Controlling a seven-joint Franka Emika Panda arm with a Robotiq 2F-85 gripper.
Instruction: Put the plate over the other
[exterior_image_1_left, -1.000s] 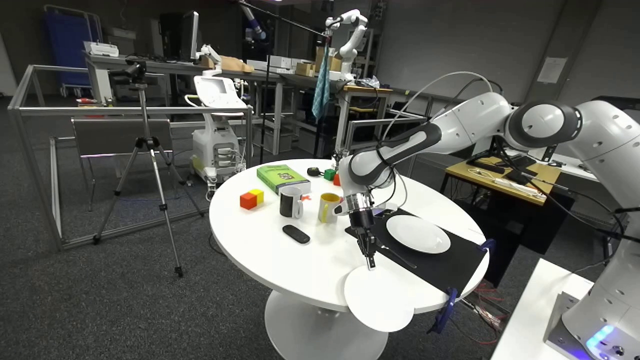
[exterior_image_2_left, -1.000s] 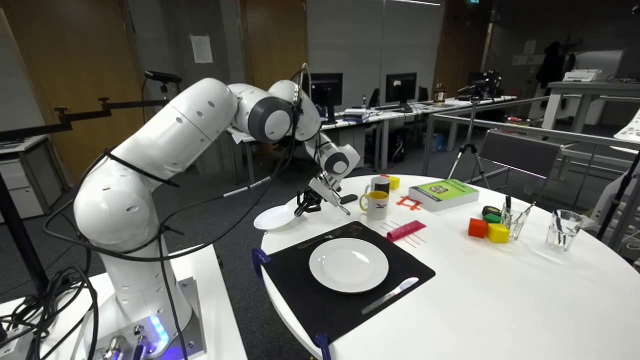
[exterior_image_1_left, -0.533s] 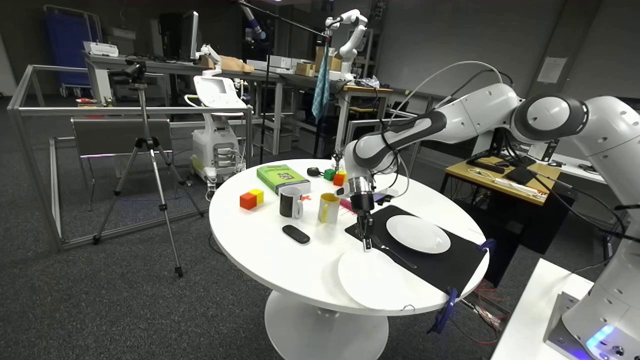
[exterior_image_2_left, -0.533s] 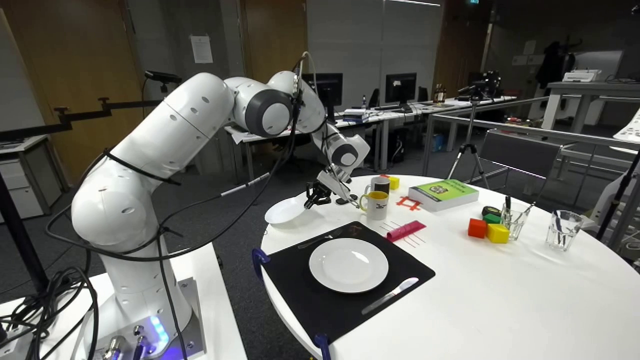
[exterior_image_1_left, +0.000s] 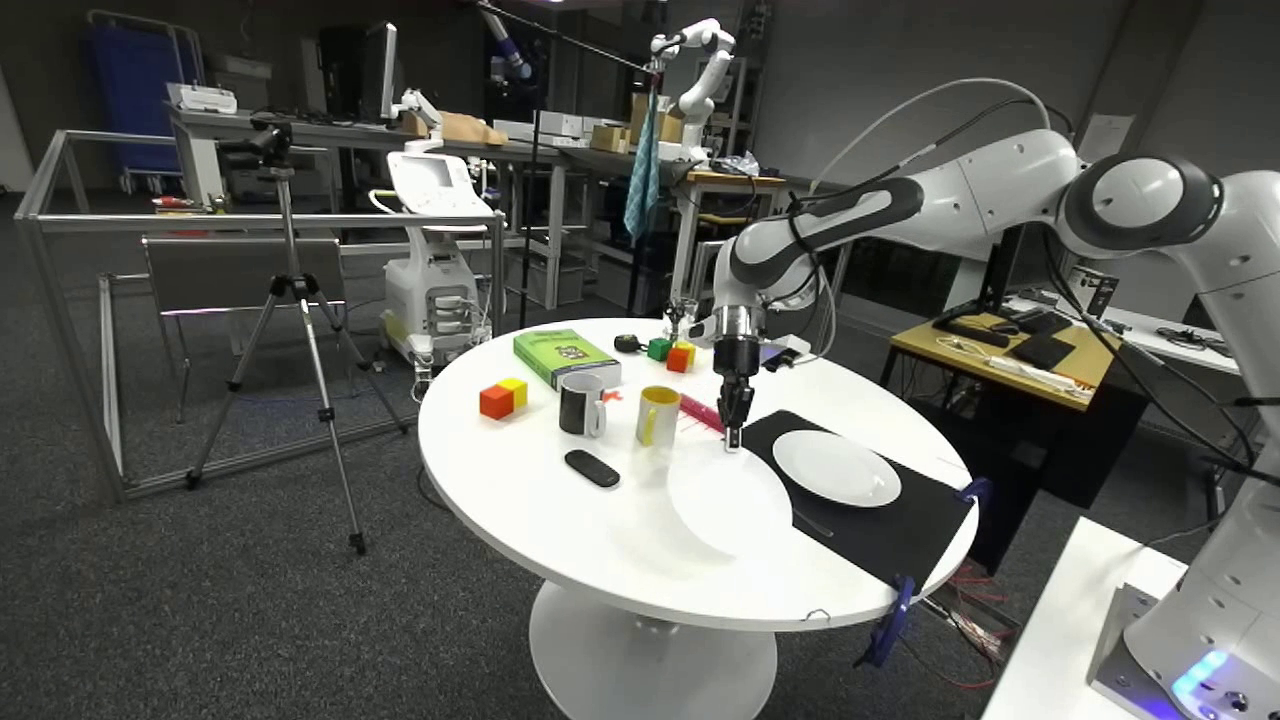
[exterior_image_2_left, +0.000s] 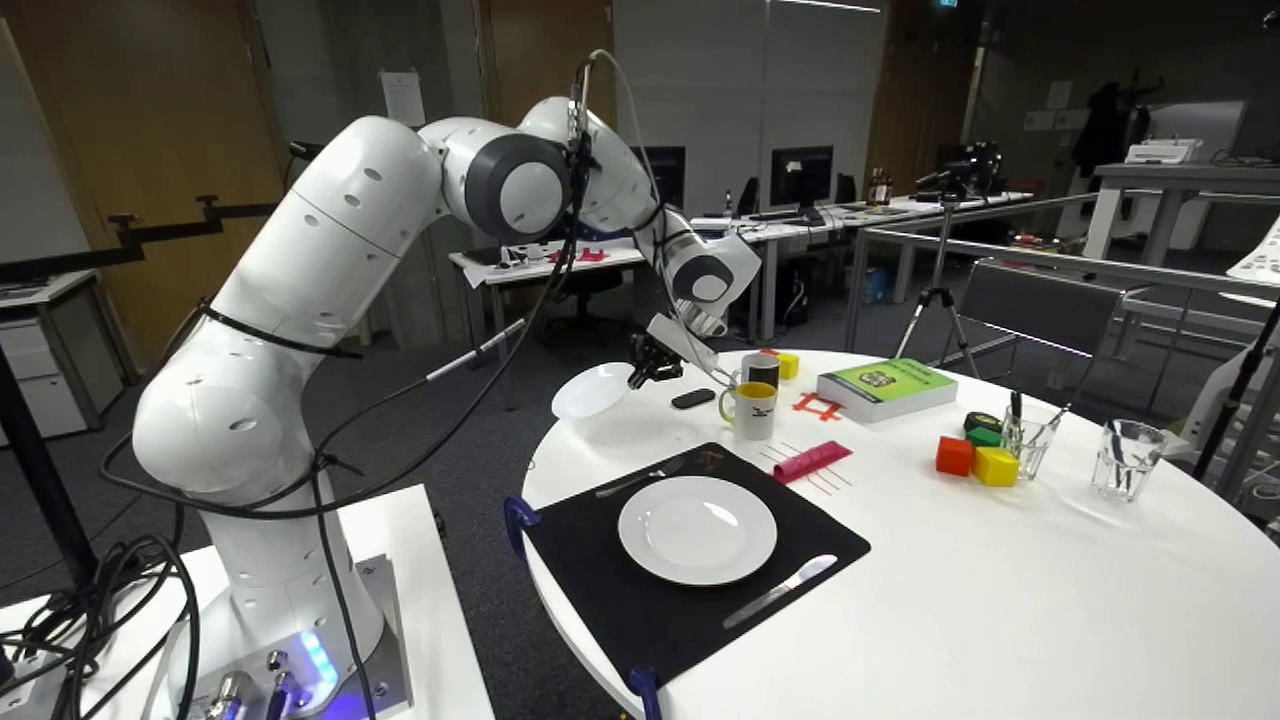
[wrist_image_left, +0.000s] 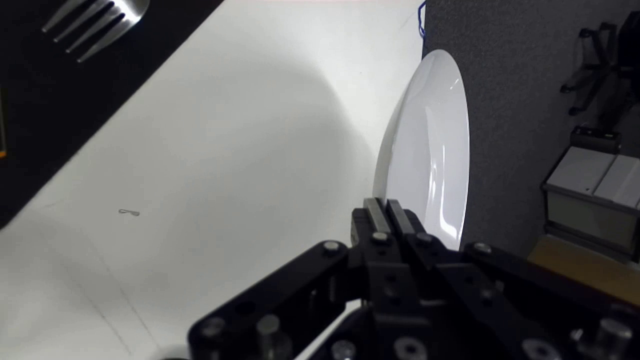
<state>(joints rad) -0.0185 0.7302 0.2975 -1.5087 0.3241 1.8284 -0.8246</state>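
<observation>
The gripper (wrist_image_left: 382, 201) clenches the rim of the plate (exterior_image_2_left: 590, 391), tilted above the table (exterior_image_2_left: 1000, 600) and higher than a second ago. The other plate (exterior_image_2_left: 697, 531) lies unmoved on the black mat (exterior_image_2_left: 655, 625).

Glossy plate (wrist_image_left: 434, 142), shiny metal fork (wrist_image_left: 132, 13).

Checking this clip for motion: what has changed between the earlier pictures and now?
The black, two-fingered gripper has lifted the glossy white, round, shallow plate in its grip and brought it nearer the white mug with the yellow inside. Nothing was newly taken hold of or let go. The other white, round plate stayed on the black, rectangular mat, and the mug stayed put.
</observation>
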